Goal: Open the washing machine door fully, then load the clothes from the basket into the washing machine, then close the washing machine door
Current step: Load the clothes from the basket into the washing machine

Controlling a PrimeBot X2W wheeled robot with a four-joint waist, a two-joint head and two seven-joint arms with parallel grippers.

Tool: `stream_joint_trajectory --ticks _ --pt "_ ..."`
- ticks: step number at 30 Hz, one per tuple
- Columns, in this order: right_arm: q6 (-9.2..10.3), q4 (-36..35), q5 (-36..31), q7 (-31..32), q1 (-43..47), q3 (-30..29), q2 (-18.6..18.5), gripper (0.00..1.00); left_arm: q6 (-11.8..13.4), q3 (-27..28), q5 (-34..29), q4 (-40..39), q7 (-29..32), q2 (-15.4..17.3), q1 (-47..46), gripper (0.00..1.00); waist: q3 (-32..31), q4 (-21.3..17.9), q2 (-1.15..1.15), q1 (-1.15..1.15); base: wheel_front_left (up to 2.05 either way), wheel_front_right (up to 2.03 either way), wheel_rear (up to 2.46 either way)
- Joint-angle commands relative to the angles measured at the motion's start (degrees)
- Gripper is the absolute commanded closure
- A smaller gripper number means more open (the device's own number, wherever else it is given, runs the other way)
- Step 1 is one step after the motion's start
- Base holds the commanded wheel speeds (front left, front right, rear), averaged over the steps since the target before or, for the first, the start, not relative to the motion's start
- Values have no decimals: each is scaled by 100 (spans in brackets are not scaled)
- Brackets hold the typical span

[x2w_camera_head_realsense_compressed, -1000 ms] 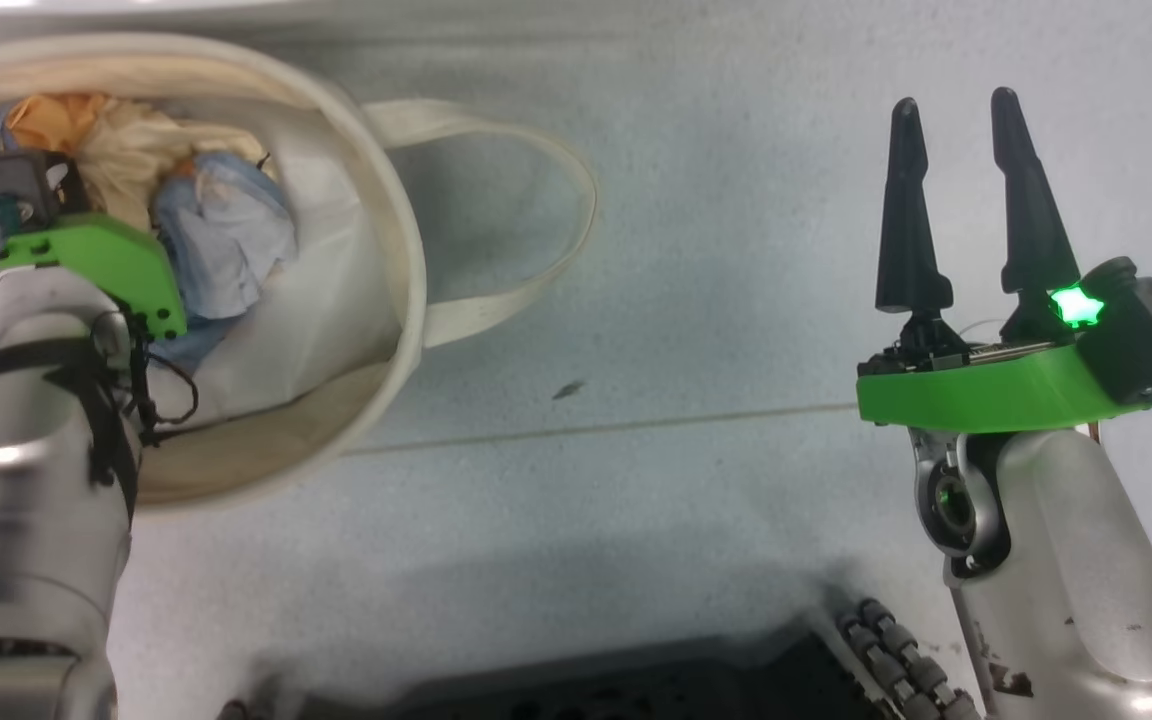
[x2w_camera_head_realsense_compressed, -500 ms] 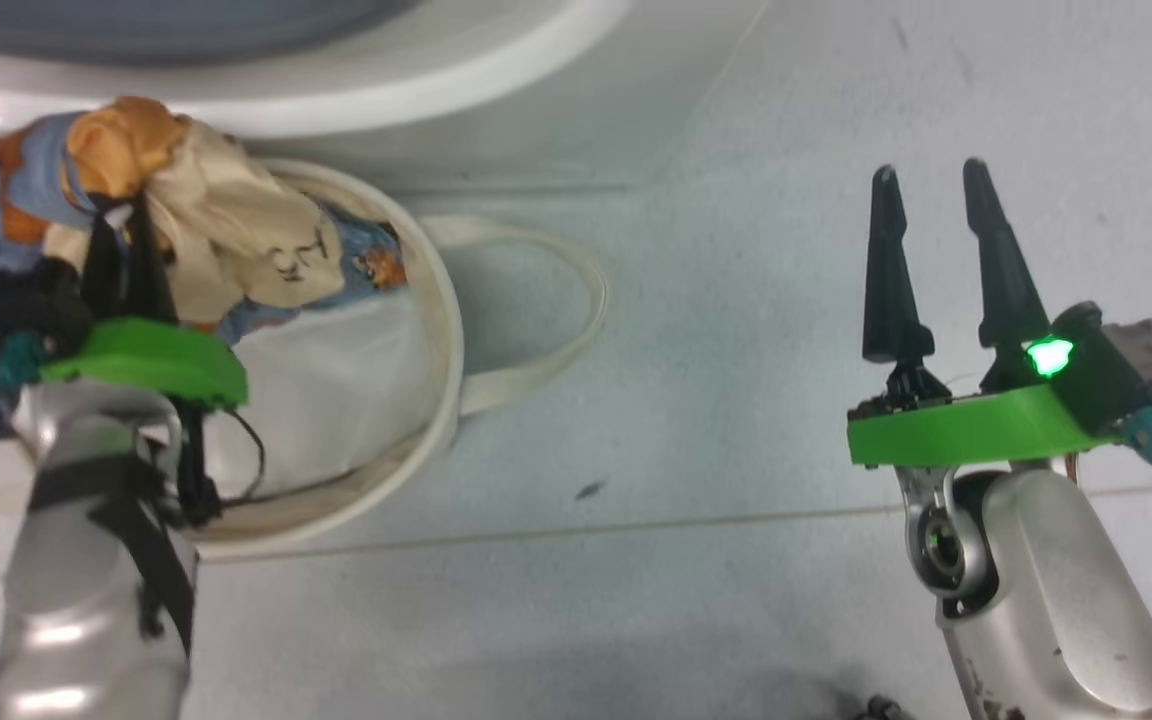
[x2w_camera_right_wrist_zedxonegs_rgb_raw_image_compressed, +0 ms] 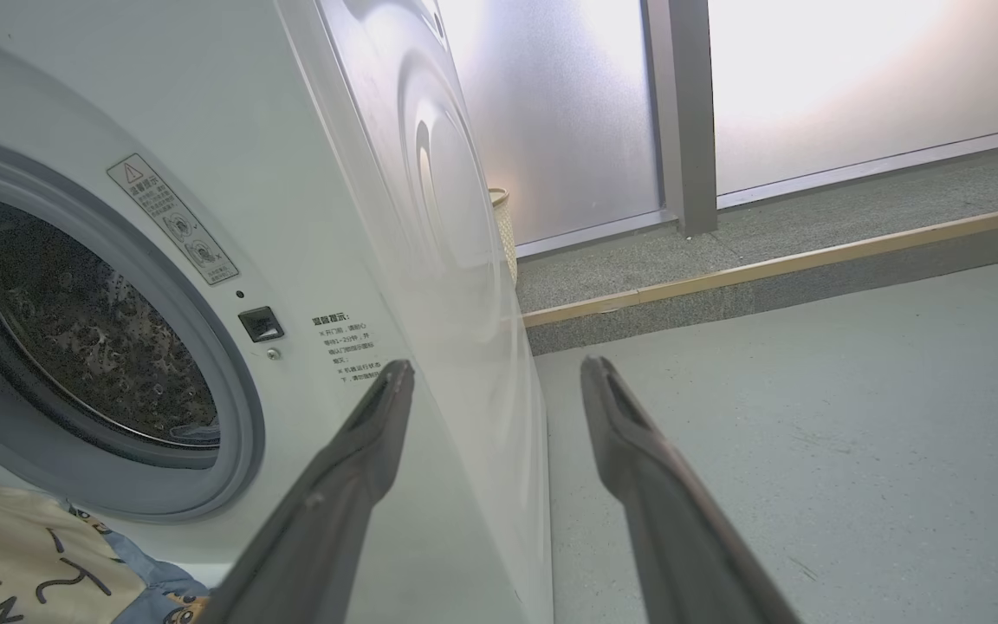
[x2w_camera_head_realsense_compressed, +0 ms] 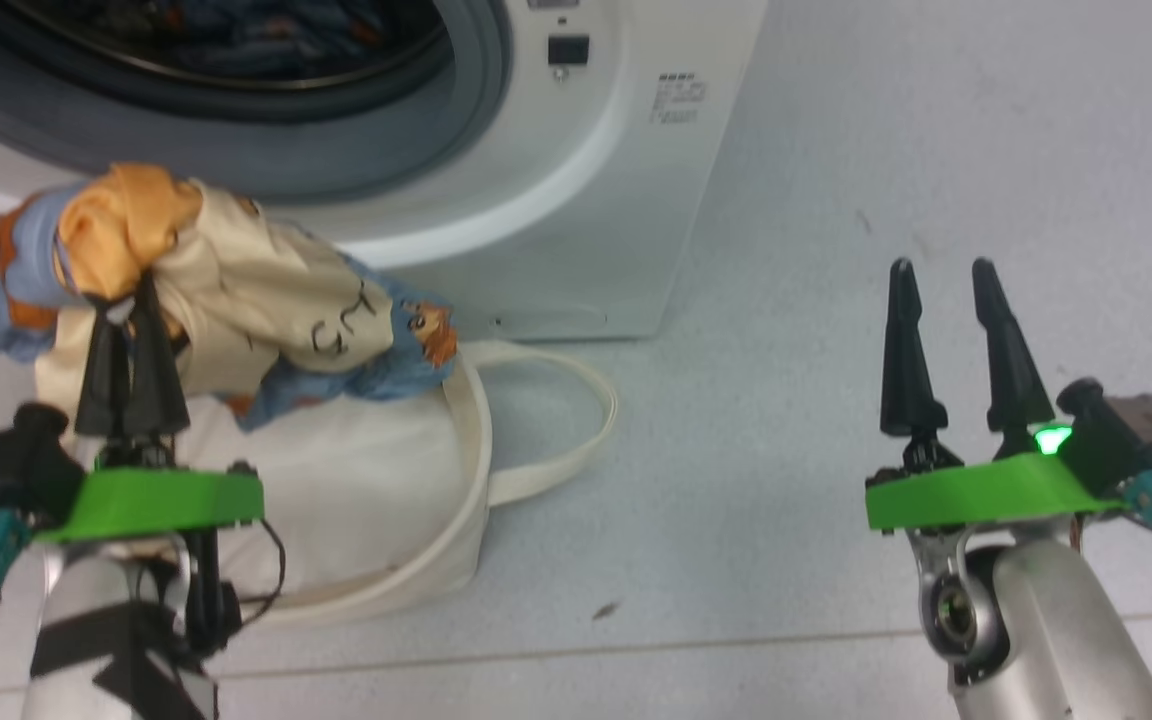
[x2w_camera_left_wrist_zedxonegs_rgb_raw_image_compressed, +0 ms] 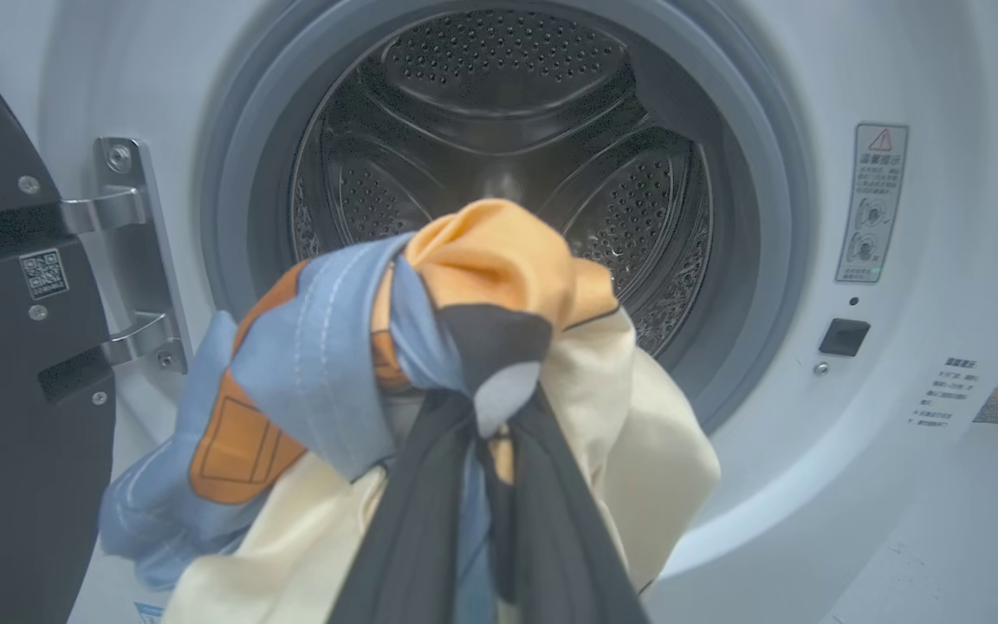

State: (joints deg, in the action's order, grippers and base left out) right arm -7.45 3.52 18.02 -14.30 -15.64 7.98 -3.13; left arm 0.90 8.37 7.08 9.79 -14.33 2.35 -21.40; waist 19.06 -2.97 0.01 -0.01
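left claw [x2w_camera_head_realsense_compressed: 134, 290] pinches the clothes [x2w_camera_head_realsense_compressed: 236, 290] before the washing machine [x2w_camera_head_realsense_compressed: 576, 200]; dangling cloth may catch its grey seal [x2w_camera_left_wrist_zedxonegs_rgb_raw_image_compressed: 776, 225] and spill. right claw [x2w_camera_head_realsense_compressed: 941, 265] spread, empty.

A bare laundry space: a white washer [x2w_camera_head_realsense_compressed: 616, 150] stands on a plain pale floor [x2w_camera_head_realsense_compressed: 836, 200] beside a cloth basket [x2w_camera_head_realsense_compressed: 474, 460], with frosted glass panels [x2w_camera_right_wrist_zedxonegs_rgb_raw_image_compressed: 854, 78] behind a grey step [x2w_camera_right_wrist_zedxonegs_rgb_raw_image_compressed: 767, 290].

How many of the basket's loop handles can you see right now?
1. One handle lies looped on the floor off the basket's right side in the head view. Another may be hidden behind the clothes held in the left claw.
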Motion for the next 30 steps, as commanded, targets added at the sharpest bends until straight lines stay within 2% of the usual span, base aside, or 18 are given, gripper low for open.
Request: stream_joint_trajectory --ticks 1,7,12,22,30 --pt "-3 -142 49 -70 106 100 25 0 -37 183 -12 -307 -66 74 112 100 -303 -1 -1 1 0 0 0" --pt "-3 -118 92 -70 307 112 25 0 59 132 311 -702 -66 56 587 100 -697 -47 -1 1 0 0 0" --pt "-3 -106 95 -70 389 181 25 0 122 52 351 -844 -66 55 775 100 -810 -88 -1 1 0 0 0" --pt "-3 -129 115 -70 333 232 25 0 153 138 410 -868 -66 54 648 100 -633 -188 -1 1 0 0 0" --pt "-3 -233 106 -70 152 245 25 0 29 172 246 -763 -67 54 26 100 -111 -312 -1 1 0 0 0"
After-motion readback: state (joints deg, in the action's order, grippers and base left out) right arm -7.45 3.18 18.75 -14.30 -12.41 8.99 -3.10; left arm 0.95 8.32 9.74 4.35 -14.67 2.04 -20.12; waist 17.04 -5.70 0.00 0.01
